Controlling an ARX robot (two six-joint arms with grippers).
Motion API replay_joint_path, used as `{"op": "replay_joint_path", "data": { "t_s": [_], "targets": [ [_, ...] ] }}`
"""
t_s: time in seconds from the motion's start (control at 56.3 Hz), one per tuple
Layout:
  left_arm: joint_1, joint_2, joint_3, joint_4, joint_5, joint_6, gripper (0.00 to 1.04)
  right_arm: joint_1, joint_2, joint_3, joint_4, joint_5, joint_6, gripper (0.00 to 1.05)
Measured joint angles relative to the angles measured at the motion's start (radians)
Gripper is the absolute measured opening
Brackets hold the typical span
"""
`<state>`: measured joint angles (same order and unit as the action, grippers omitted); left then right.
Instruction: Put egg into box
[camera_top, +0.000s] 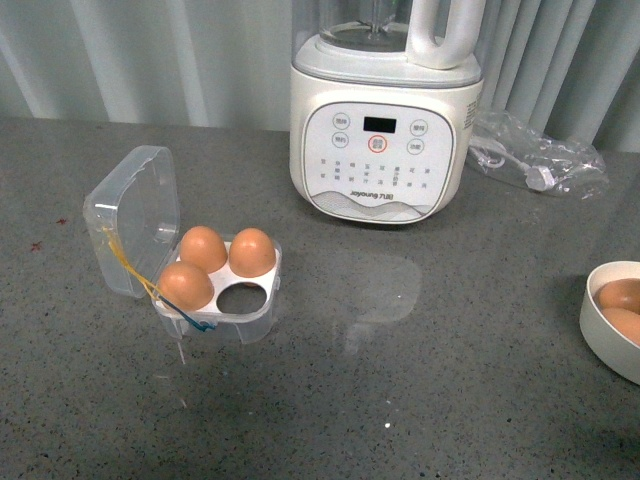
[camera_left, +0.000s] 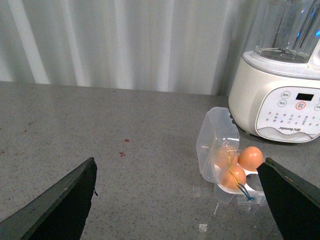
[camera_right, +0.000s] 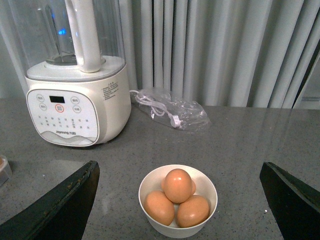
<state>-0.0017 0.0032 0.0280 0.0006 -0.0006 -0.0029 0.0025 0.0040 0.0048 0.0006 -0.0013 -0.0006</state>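
the right hand (camera_right: 178, 165), spread wide and empty, should drop squarely over the top egg (camera_right: 178, 185) in the bowl (camera_right: 175, 231) right of the blender (camera_top: 385, 130), close softly, then carry it to the box (camera_top: 240, 325) left of the blender, into its one free cell (camera_top: 238, 296).

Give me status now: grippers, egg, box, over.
Left gripper, right gripper: jaws open, empty. Orange-brown egg lies in round white bowl. Clear plastic four-cell box open, one cell free. Nothing seen between them.
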Motion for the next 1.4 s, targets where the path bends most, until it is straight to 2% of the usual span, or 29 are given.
{"op": "replay_joint_path", "data": {
  "t_s": [0.107,0.16,0.213,0.426,0.622,0.71,0.799,1.119,1.403],
  "targets": [
    [0.0,0.0,0.0,0.0,0.0,0.0,0.98,0.002,0.003,0.001,-0.004,0.014,-0.005,0.97],
    [0.0,0.0,0.0,0.0,0.0,0.0,0.98,0.047,0.105,0.054,-0.118,0.208,-0.063,0.97],
    [0.0,0.0,0.0,0.0,-0.001,0.0,0.98,0.034,0.2,0.069,-0.098,0.233,-0.087,0.97],
    [0.0,0.0,0.0,0.0,0.0,0.0,0.98,-0.059,0.541,0.12,0.127,0.124,-0.09,0.97],
    [0.0,0.0,0.0,0.0,0.0,0.0,0.98,-0.07,0.822,0.177,0.318,0.068,-0.077,0.97],
    [0.0,0.0,0.0,0.0,0.0,0.0,0.98,-0.089,0.963,0.217,0.376,-0.015,-0.053,0.97],
    [0.0,0.0,0.0,0.0,0.0,0.0,0.98,-0.098,1.073,0.246,0.431,-0.045,-0.037,0.97],
    [0.0,0.0,0.0,0.0,0.0,0.0,0.98,-0.108,1.321,0.34,0.533,-0.045,-0.014,0.97],
    [0.0,0.0,0.0,0.0,0.0,0.0,0.98,-0.091,1.496,0.378,0.632,-0.007,-0.027,0.97]
  ]
}}
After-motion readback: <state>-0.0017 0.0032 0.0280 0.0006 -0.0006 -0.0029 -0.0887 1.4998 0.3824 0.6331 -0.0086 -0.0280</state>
